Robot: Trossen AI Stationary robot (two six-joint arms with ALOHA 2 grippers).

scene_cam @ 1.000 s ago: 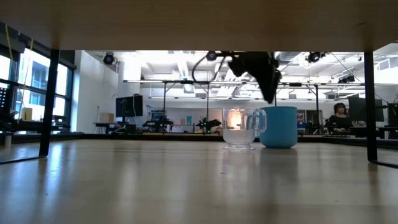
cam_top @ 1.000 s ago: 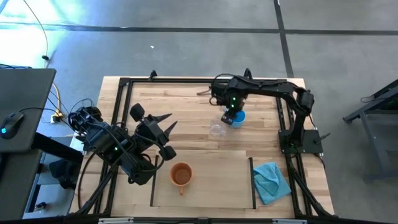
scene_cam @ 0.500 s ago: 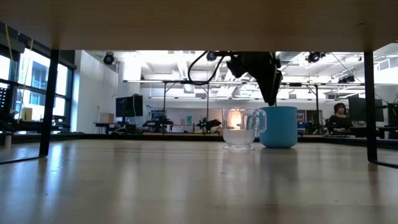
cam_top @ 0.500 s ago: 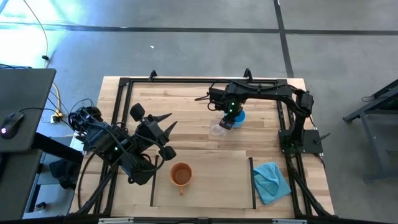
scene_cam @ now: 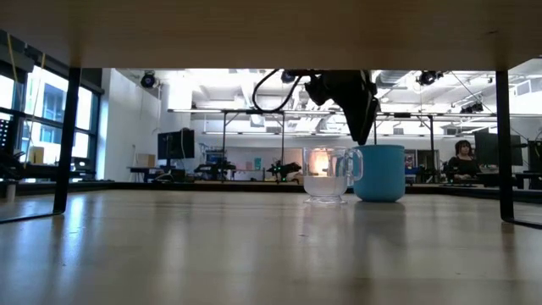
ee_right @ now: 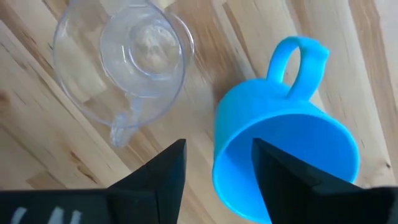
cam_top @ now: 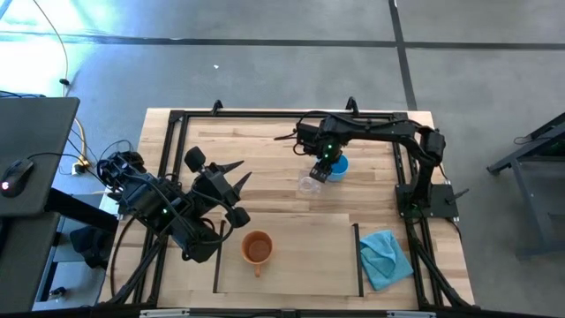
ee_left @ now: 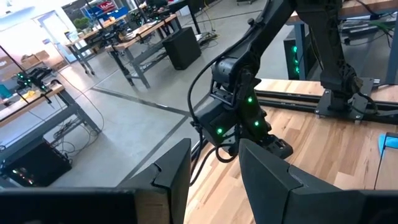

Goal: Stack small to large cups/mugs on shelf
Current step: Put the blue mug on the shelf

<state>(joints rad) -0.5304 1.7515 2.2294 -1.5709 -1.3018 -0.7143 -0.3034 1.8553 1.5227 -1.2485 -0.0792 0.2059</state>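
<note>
The bright blue mug [cam_top: 339,164] stands upright on its base on the tabletop, toward the far right. The clear glass cup [cam_top: 307,185] stands just beside it, also upright [scene_cam: 326,174]. My right gripper [ee_right: 217,143] is open and hangs just above the blue mug [ee_right: 292,155]. Its fingers straddle the rim wall on the side facing the glass cup [ee_right: 130,56], touching nothing. The orange mug [cam_top: 257,248] stands on the pale shelf panel [cam_top: 309,256] near the front edge. My left gripper [cam_top: 243,174] waits open, left of the shelf.
A teal cloth [cam_top: 385,257] lies at the near right, beyond the shelf's right black strip. The black metal frame [cam_top: 265,115] runs around the tabletop, and the right arm's base [cam_top: 428,199] stands at the right edge. Bare wood lies between the cups and the shelf.
My right gripper has shifted a little toward the table's left, from over the blue mug's middle to over its rim nearest the glass cup. Both cups have stayed where they were.
</note>
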